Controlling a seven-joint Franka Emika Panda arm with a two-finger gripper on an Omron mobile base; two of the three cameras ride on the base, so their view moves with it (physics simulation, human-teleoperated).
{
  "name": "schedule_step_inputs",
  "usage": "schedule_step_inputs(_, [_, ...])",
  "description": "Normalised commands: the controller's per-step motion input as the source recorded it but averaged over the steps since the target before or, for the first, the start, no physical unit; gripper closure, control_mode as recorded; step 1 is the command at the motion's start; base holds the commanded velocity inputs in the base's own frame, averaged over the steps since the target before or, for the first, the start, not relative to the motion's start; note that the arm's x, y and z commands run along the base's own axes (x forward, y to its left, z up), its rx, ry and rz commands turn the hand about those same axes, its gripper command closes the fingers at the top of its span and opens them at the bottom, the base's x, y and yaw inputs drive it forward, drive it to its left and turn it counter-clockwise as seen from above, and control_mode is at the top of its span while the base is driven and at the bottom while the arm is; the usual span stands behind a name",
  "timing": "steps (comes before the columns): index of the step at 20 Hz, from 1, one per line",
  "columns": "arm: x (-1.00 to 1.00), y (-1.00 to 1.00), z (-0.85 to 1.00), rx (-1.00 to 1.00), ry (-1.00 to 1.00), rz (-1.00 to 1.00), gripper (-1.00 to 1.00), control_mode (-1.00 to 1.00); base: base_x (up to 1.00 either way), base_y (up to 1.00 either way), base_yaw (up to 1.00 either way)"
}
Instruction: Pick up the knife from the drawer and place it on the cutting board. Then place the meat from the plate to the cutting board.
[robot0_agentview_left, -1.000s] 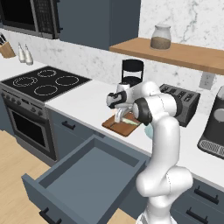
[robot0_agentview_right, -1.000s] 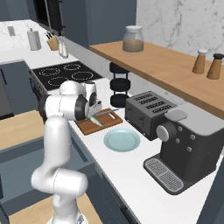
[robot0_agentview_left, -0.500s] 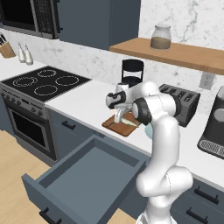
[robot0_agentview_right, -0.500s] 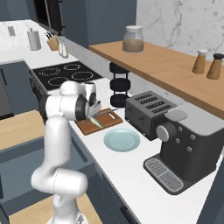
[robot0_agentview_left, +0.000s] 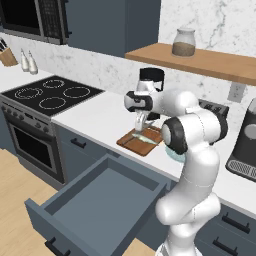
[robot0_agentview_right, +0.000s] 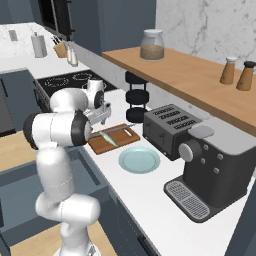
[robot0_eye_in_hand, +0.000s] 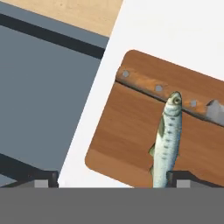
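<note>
The reddish-brown cutting board (robot0_eye_in_hand: 127, 131) lies on the white counter beside the open drawer (robot0_eye_in_hand: 39, 87). The knife (robot0_eye_in_hand: 153, 87), with its brown riveted handle, rests across the board's far part. The meat (robot0_eye_in_hand: 168, 135), a pale fish, lies on the board with its head against the knife handle. My gripper (robot0_eye_in_hand: 113, 179) hovers just above the board, open wide, and the fish's tail lies close to one fingertip (robot0_eye_in_hand: 183, 177). From the base I see the gripper (robot0_agentview_left: 139, 125) over the board (robot0_agentview_left: 131, 142), the open drawer (robot0_agentview_left: 100, 200) below, and the blue-green plate (robot0_agentview_right: 139, 160) bare.
A black stacked appliance (robot0_agentview_left: 150, 80) stands behind the board. The toaster (robot0_agentview_right: 167, 125) and coffee machine (robot0_agentview_right: 215, 170) sit to the right of the plate. The stove (robot0_agentview_left: 50, 92) is to the left. The pulled-out drawer juts into the floor space in front of the cabinets.
The gripper is wide open over the board. The arm has clearly moved.
</note>
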Motion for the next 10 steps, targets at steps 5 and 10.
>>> schedule_step_inputs(5, [-1.0, 0.04, 0.45, -0.01, -0.07, 0.0, -1.0, -1.0, 0.0, 0.0, 0.0])
schedule_step_inputs(10, [-0.82, 0.14, -0.15, -0.03, -0.11, 0.0, -1.0, -1.0, 0.0, 0.0, 0.0])
